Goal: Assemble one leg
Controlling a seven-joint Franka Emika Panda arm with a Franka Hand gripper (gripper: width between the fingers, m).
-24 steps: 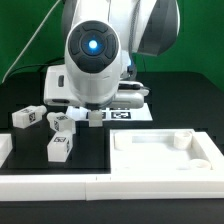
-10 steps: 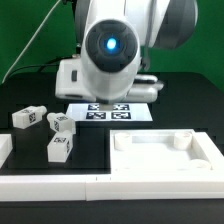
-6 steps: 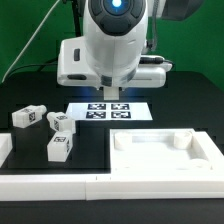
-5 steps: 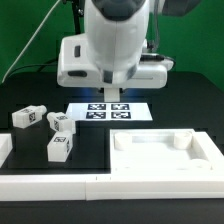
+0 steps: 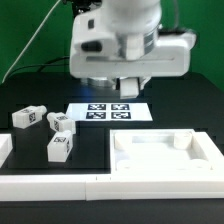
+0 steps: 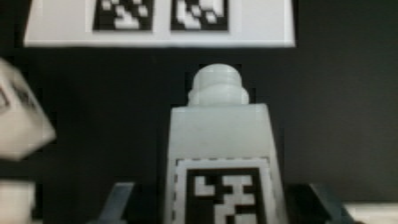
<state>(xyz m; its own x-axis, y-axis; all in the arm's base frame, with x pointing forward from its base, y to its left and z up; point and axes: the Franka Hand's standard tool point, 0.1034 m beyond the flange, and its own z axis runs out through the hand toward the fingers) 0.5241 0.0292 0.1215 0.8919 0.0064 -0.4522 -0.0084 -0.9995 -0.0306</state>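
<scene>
My gripper (image 5: 128, 88) hangs above the marker board (image 5: 110, 110), shut on one leg (image 6: 221, 150). In the wrist view the leg is a white oblong block with a black-and-white marker near my fingers (image 6: 125, 200) and a round peg on its far end. It is held between the jaws above the black table. Three more legs lie on the table at the exterior view's left: one (image 5: 27, 117), a second (image 5: 62, 122) and a third (image 5: 60, 148). One of them shows at the edge of the wrist view (image 6: 22, 115).
A large flat white tray-like piece with a raised rim (image 5: 200, 150) lies at the exterior view's right front. A low white wall (image 5: 40, 185) runs along the front left. The marker board also shows in the wrist view (image 6: 160, 22).
The arm has risen from low over the table and moved toward the exterior view's right. The fourth leg that lay beside the marker board is off the table and in my gripper.
</scene>
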